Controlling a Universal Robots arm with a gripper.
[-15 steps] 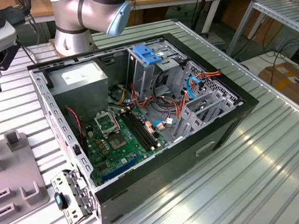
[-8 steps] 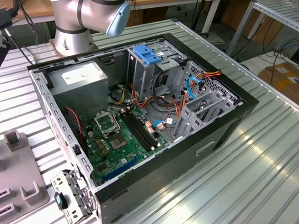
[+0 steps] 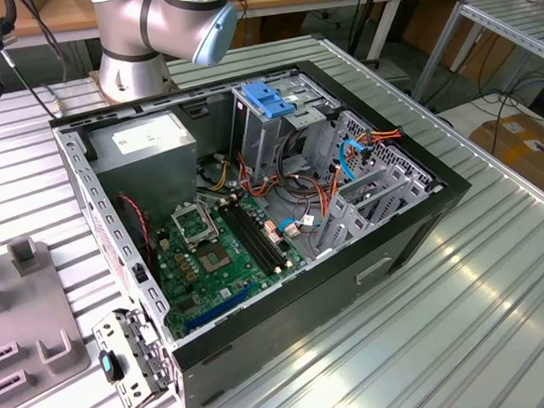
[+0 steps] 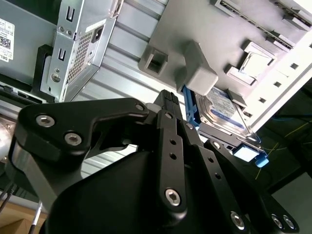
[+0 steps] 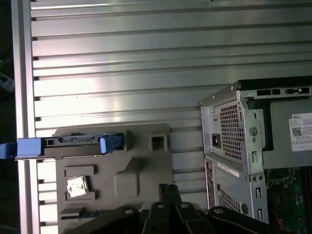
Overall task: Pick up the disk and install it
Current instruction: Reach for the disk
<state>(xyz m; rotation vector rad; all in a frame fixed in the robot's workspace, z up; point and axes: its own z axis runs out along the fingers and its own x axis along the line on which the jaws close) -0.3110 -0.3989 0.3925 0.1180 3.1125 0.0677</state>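
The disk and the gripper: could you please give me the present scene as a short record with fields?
disk: on edge in a slot of the grey holder, blue rails on it
gripper: over the holder, well above the disk and off to its side, no contact
computer case: open on the ribbed table, motherboard exposed
task status: disk in the holder, not installed

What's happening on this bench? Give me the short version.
A robot arm's gripper hovers over a grey holder on the ribbed metal table, beside the open computer case. The disk, with its blue rails, stands on edge in that holder. The gripper is well above the disk and does not grip it, so it is not yet picked up.
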